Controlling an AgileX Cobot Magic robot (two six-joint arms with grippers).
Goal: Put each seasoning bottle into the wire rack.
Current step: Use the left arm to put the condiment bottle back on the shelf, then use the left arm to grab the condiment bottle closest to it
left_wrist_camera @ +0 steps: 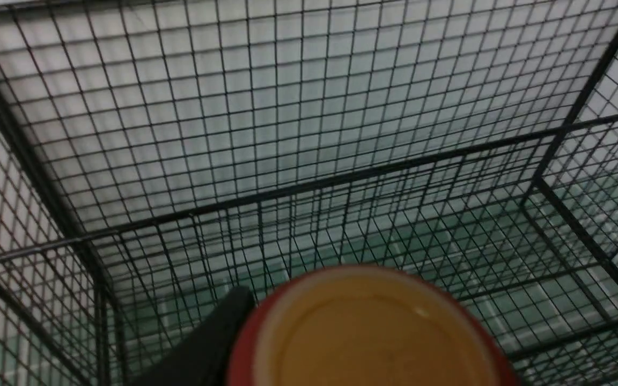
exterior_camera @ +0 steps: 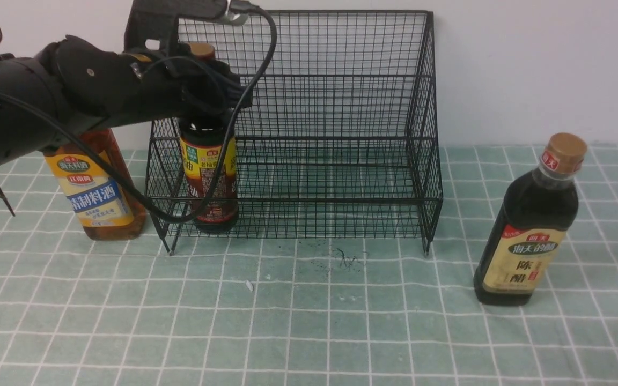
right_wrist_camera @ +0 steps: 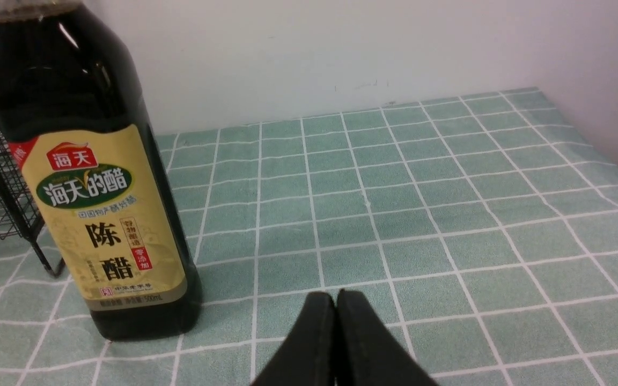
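While the left claw (exterior_camera: 208, 95) sat around the neck of the red-neck bottle (exterior_camera: 210, 177), that bottle stood upright in the lower tier of the rack (exterior_camera: 341, 107), at its left end (whether the claw was clamped on it or loose, I cannot tell). An amber bottle (exterior_camera: 100, 193) stood on the surface (exterior_camera: 309, 321) just outside the rack's left side. Well right of the rack stood the vinegar bottle (exterior_camera: 529, 230). Farther from the rack, the right claw (right_wrist_camera: 336, 332) was clenched, holding nothing.

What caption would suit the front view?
Left gripper at the red-necked bottle in the rack; amber bottle and vinegar bottle outside.
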